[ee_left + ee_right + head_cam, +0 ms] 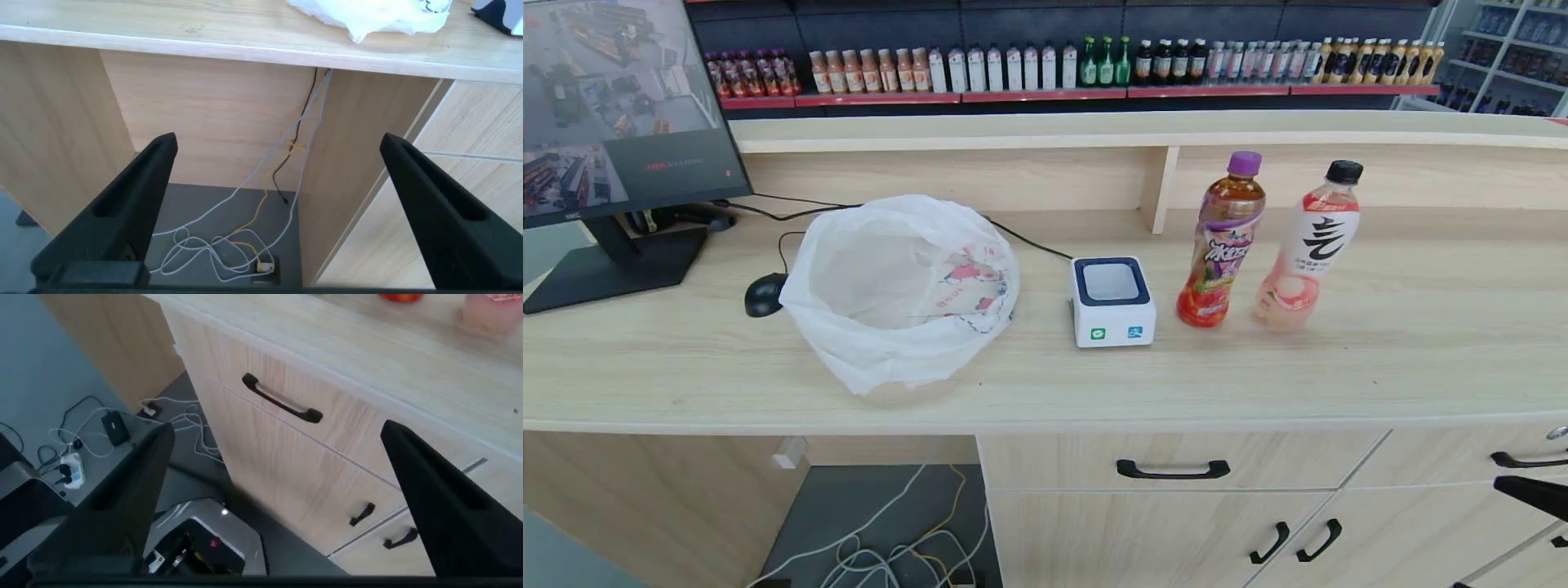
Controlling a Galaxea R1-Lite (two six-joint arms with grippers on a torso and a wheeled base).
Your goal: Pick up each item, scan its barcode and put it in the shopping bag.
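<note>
Purple-capped bottle and black-capped bottle stand upright, just beside each other, on the worktop, to the right of the scanner. Shopping bag sits open to the left of the scanner (whether anything lies inside cannot be told). Left gripper and right gripper hang below the worktop's edge, jaws wide apart, holding nothing. Judged progress: neither bottle is yet picked up, scanned or bagged, so both remain to be handled.
</note>
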